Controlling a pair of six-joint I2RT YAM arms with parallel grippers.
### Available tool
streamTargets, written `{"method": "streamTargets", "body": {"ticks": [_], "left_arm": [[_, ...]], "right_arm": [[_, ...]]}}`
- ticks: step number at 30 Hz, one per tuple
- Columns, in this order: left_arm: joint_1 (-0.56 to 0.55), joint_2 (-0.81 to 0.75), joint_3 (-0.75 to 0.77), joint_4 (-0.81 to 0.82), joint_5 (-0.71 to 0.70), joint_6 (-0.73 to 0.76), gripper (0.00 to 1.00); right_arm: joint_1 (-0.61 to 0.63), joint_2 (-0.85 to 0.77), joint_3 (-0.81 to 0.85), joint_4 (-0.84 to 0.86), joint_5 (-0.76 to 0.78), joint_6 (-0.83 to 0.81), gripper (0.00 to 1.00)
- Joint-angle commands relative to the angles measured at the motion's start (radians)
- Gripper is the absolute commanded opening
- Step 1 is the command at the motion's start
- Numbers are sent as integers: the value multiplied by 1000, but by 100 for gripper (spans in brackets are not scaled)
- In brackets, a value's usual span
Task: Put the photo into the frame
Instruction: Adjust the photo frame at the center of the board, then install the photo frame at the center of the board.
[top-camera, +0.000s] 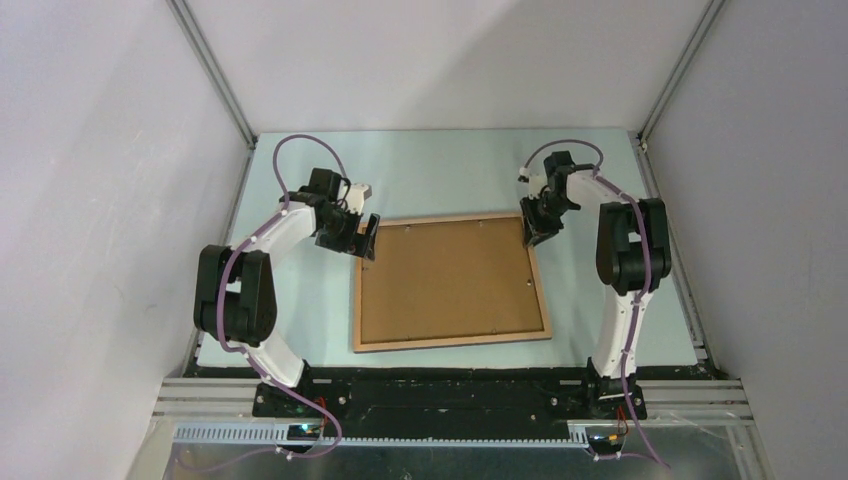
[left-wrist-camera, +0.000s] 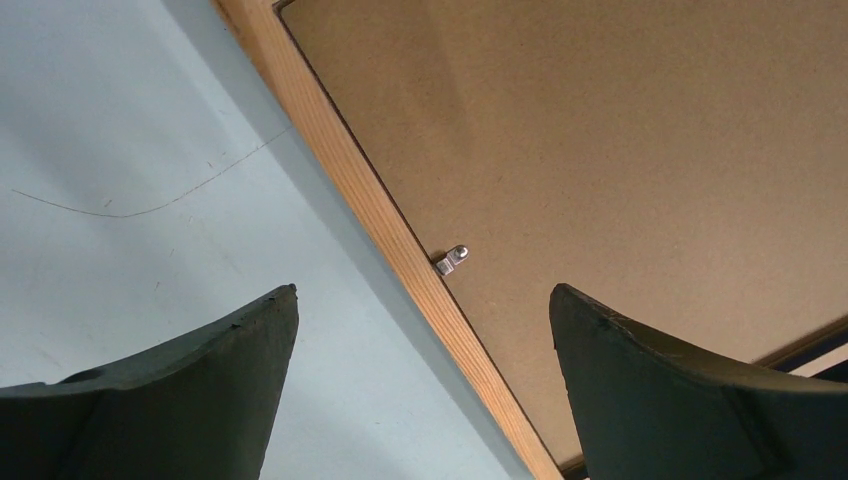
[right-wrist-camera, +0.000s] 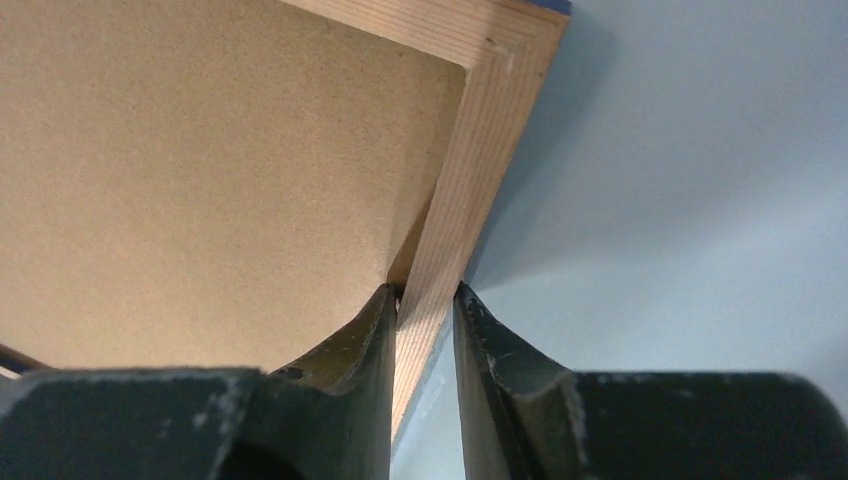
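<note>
The frame (top-camera: 450, 342) is lying flat near the middle of the table (top-camera: 440, 170), wood face up and turned slightly askew. A brown board (top-camera: 450, 280) is filling its opening and covering whatever sits beneath, so you cannot tell where the photo is.

Your right gripper (right-wrist-camera: 428, 300) is clamping the frame's right rail close to the far right corner. In the right wrist view, one finger (right-wrist-camera: 360, 340) is pressing the rail's inner edge beside the board and the other is pressing the outer edge. A sliver of dark blue is showing at the frame's corner.

Your left gripper (left-wrist-camera: 420, 300) is hovering over the left rail near the far left corner. Its fingers are spread wide, one over the table and one over the board, and neither is touching the frame. A small metal clip (left-wrist-camera: 452, 260) is sitting on the board against the rail, just ahead of those fingers.
</note>
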Motion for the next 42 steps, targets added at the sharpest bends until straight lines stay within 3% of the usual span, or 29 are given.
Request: {"method": "streamTargets", "body": {"ticks": [1, 7, 11, 25, 42], "left_arm": [[1, -24, 5, 18, 5, 15, 100], [2, -25, 4, 19, 1, 14, 100], [1, -27, 6, 19, 4, 12, 100], [2, -32, 15, 18, 14, 4, 100], [1, -45, 8, 19, 9, 9, 100]], "right_arm": [[-6, 44, 126, 24, -55, -28, 26], [-12, -6, 108, 40, -40, -16, 62], [-17, -90, 16, 52, -13, -25, 72], [8, -280, -279, 68, 42, -22, 70], [74, -242, -315, 111, 93, -2, 62]]}}
